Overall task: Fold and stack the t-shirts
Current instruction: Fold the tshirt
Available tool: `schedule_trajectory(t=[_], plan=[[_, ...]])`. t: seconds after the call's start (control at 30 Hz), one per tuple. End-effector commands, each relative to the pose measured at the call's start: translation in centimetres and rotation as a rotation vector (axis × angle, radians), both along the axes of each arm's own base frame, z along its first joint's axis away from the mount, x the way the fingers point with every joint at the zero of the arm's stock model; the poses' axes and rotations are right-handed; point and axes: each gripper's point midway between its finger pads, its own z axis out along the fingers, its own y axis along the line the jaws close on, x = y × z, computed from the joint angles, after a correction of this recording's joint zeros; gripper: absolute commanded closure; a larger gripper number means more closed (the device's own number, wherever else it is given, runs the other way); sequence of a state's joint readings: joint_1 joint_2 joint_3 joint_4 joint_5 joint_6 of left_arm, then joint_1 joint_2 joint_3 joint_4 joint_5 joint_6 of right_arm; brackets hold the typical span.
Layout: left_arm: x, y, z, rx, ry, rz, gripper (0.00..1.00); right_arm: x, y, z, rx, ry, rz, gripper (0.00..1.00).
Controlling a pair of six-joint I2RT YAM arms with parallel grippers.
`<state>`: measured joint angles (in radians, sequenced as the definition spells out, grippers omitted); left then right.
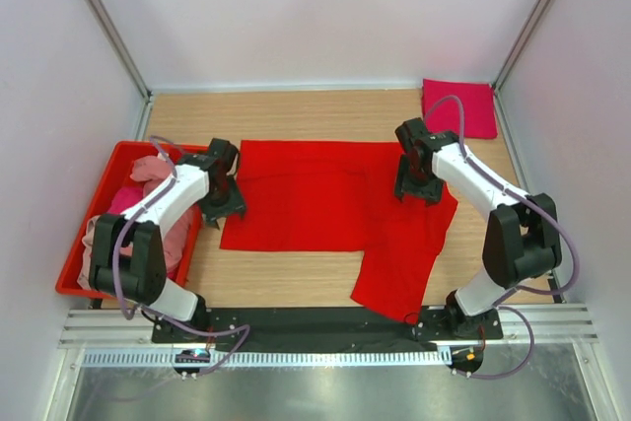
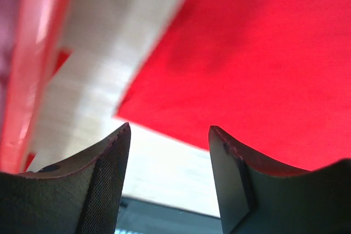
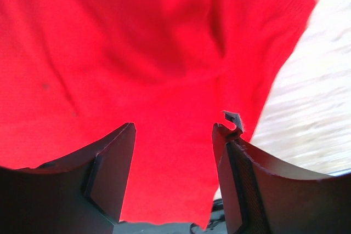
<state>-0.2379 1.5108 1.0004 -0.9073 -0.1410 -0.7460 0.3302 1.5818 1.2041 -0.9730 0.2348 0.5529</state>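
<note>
A bright red t-shirt [image 1: 325, 206] lies partly folded across the middle of the wooden table, one end hanging down toward the near edge [image 1: 394, 278]. My left gripper [image 1: 223, 206] is open and empty at the shirt's left edge; in the left wrist view its fingers straddle the edge of the red cloth [image 2: 258, 53]. My right gripper [image 1: 418, 190] is open and empty over the shirt's right part, red cloth [image 3: 137, 53] filling the right wrist view. A folded magenta-crimson shirt [image 1: 459, 107] lies at the back right. Pale pink and magenta shirts [image 1: 158, 204] sit crumpled in the bin.
A rigid red plastic bin [image 1: 104, 184] stands at the table's left side, its rim showing in the left wrist view [image 2: 27, 80]. White enclosure walls surround the table. A black strip [image 1: 315, 320] runs along the near edge by the arm bases.
</note>
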Motion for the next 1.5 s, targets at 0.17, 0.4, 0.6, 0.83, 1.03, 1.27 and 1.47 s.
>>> schedule_trajectory(t=[0.17, 0.4, 0.6, 0.83, 1.03, 1.27, 1.47], plan=[[11.1, -8.3, 3.3, 0.007, -0.207, -0.226, 0.43, 4.9, -4.8, 0.6, -0.028, -0.006, 0.005, 0.31], [14.7, -11.9, -1.8, 0.058, -0.075, -0.262, 0.41, 8.5, -5.5, -2.2, 0.017, 0.012, -0.013, 0.30], [15.5, -9.8, -5.0, 0.134, 0.006, -0.237, 0.39, 11.1, -4.6, -4.5, 0.032, -0.008, -0.004, 0.29], [15.4, -6.2, -6.7, 0.128, 0.068, -0.160, 0.39, 13.4, -1.8, -7.6, 0.032, 0.035, 0.065, 0.28], [16.7, -4.0, -6.5, 0.114, 0.066, -0.121, 0.39, 16.2, 1.9, -9.1, 0.078, 0.052, 0.103, 0.28], [19.4, -4.8, -2.0, 0.080, -0.042, -0.170, 0.37, 18.6, 0.6, -4.1, -0.030, -0.006, 0.082, 0.28], [18.9, -6.8, 3.6, 0.012, -0.155, -0.217, 0.35, 14.5, -2.9, 3.8, -0.166, -0.024, 0.069, 0.25]])
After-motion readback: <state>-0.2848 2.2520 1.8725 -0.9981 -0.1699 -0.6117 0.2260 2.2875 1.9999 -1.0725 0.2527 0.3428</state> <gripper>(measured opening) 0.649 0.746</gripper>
